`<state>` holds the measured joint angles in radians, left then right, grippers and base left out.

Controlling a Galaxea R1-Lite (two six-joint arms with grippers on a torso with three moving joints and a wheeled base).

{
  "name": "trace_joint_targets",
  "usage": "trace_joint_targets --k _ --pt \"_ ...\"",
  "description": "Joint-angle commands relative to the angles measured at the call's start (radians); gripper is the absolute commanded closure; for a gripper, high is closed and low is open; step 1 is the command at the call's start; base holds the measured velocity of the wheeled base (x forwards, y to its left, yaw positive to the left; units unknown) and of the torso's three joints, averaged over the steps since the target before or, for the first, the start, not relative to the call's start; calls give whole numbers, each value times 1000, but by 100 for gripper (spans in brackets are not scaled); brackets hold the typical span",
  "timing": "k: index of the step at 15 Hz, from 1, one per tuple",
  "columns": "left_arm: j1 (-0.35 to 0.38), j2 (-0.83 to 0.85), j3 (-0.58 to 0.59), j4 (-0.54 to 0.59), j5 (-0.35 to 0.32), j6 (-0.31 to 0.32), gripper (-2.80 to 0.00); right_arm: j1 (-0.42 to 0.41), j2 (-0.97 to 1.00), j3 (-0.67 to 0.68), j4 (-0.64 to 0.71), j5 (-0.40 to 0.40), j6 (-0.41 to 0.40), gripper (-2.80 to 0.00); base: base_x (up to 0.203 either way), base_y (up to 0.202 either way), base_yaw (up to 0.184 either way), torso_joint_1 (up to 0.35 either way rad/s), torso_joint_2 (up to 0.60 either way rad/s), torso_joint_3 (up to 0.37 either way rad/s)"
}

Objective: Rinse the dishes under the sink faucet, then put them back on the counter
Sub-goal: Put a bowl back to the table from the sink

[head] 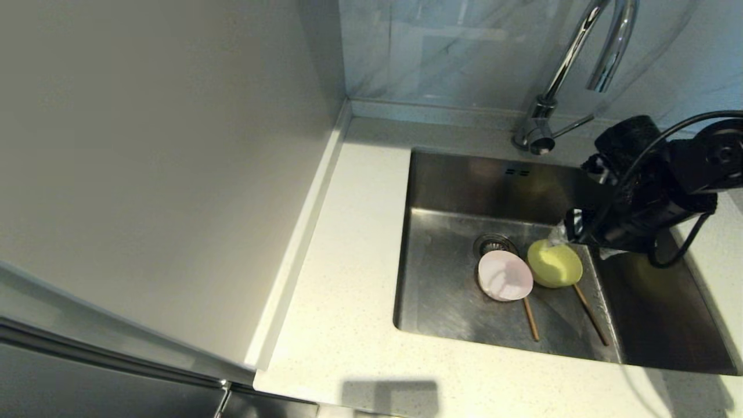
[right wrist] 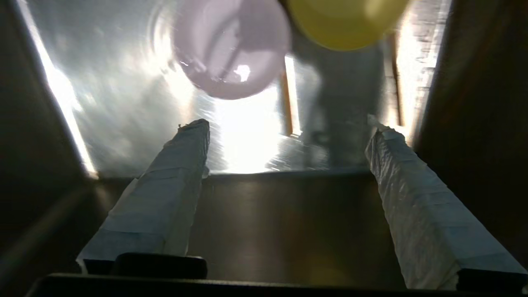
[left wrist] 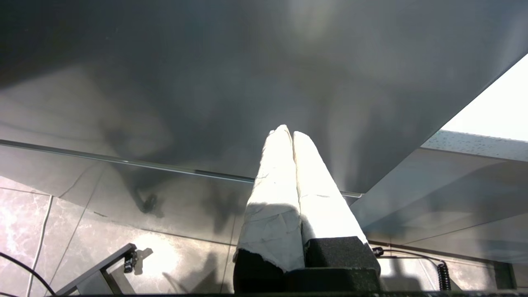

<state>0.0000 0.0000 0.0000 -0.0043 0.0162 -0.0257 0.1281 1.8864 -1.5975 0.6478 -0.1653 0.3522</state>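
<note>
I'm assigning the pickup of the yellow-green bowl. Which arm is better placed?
Right. The right gripper hangs open inside the sink, just above the yellow-green bowl. The left gripper is shut and away from the basin.

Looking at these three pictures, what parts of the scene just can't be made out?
- Head view: the faucet top is cut off by the picture's edge.
- Head view: the far ends of both chopsticks are hidden under the pink bowl and yellow-green bowl.
- Head view: the right gripper is mostly hidden by its own arm.
- Head view: the sink floor's right side lies in shadow.
- Right wrist view: both bowls are blurred; the yellow-green one is cut off.
</note>
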Motion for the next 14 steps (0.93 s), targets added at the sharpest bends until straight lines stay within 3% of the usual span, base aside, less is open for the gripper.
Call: trace_joint_targets --k 1,5,10,14 --pt "0 -3 0 0 1 0 0 34 75 -70 4 0 72 -280 0 0 0 0 0 0" --pt "0 -3 0 0 1 0 0 44 218 -166 -23 -5 125 -280 0 0 0 0 0 0" --pt "0 -3 0 0 1 0 0 38 363 -167 -313 -109 113 -280 0 0 0 0 0 0" --pt "0 -3 0 0 1 0 0 -1 424 -170 -398 -163 74 -280 0 0 0 0 0 0"
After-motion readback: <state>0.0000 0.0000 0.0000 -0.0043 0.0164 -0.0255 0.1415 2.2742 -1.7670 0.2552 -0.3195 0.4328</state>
